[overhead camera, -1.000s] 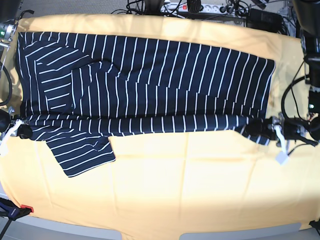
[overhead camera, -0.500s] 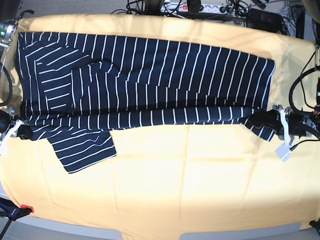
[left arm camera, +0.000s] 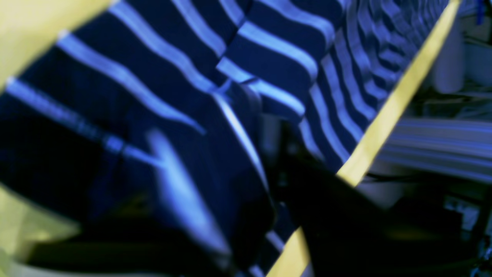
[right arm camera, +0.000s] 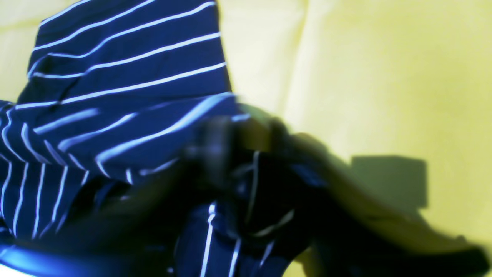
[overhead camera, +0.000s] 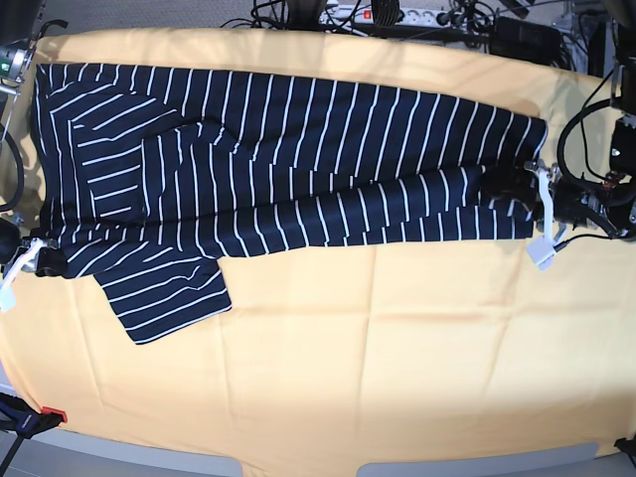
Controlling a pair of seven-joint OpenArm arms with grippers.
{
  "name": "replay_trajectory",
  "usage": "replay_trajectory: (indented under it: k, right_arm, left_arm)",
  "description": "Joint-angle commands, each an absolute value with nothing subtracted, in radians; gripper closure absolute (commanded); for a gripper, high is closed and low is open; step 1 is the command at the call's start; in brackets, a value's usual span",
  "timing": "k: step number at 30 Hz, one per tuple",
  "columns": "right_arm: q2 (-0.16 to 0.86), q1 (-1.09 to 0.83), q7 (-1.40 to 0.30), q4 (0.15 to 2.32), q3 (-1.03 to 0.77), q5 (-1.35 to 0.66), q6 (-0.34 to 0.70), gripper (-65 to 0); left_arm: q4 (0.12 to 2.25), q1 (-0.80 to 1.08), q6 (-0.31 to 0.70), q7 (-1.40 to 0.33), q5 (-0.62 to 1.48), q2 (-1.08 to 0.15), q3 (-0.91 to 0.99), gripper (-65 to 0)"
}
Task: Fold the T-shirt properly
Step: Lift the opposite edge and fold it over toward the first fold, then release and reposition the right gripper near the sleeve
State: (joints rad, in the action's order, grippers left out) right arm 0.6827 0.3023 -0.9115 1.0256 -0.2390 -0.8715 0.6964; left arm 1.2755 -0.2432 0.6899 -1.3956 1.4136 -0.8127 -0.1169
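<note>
The dark navy T-shirt (overhead camera: 298, 149) with thin white stripes lies spread lengthwise across the far half of the table. One short sleeve (overhead camera: 169, 293) sticks out toward the near left. My left gripper (overhead camera: 503, 185), at the right of the base view, is letting go of the T-shirt's near right corner over the shirt body. My right gripper (overhead camera: 47, 264), at the left edge, is opening at the near left edge. The wrist views are blurred. The left wrist view shows striped fabric (left arm camera: 153, 115), and the right wrist view shows cloth (right arm camera: 127, 77) draped over dark fingers.
A yellow cloth (overhead camera: 397, 348) covers the table. Cables and a power strip (overhead camera: 397, 15) lie beyond the far edge. A white tag (overhead camera: 542, 250) hangs from the left arm. A red-tipped object (overhead camera: 50, 414) sits at the near left corner.
My left gripper has moved toward the far side with the shirt's near right corner, folding that edge over the body. My right gripper has stayed almost still at the left.
</note>
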Motion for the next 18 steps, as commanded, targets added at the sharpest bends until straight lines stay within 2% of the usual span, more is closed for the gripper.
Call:
replay_trajectory:
  k: [1,2,3,8,12,18]
  right_arm:
    - [0.715,0.330,-0.902,1.041,-0.247,-0.891,0.698,-33.5]
    - [0.715,0.332,-0.902,1.044,-0.247,-0.900,0.698,-36.6]
    - [0.716,0.332,-0.902,1.050,-0.248,-0.915,0.698,-36.6]
    - [0.715,0.332,-0.892,1.139,-0.248,-0.920,0.698,-36.4]
    - [0.709,0.333,-0.803,1.176,-0.248,-0.920,0.698,-36.4]
    - [0.607,0.331,-0.759,1.175,-0.247,-0.775,0.698,-36.4]
  left_arm:
    - [1.287,-0.253,0.698,-1.396,1.437,-0.834,-0.104,-28.9]
    - [1.287,-0.244,0.698,-1.396,1.438,-0.834,-0.104,-32.0]
    - [1.287,-0.237,0.698,-1.396,1.437,-0.834,-0.104,-32.7]
    - [1.287,-0.213,0.698,-1.324,1.438,-0.833,-0.104,-32.7]
    - [1.287,-0.211,0.698,-1.324,1.438,-0.834,-0.104,-32.7]
    - [1.287,-0.202,0.698,-1.323,1.442,-0.834,-0.104,-32.7]
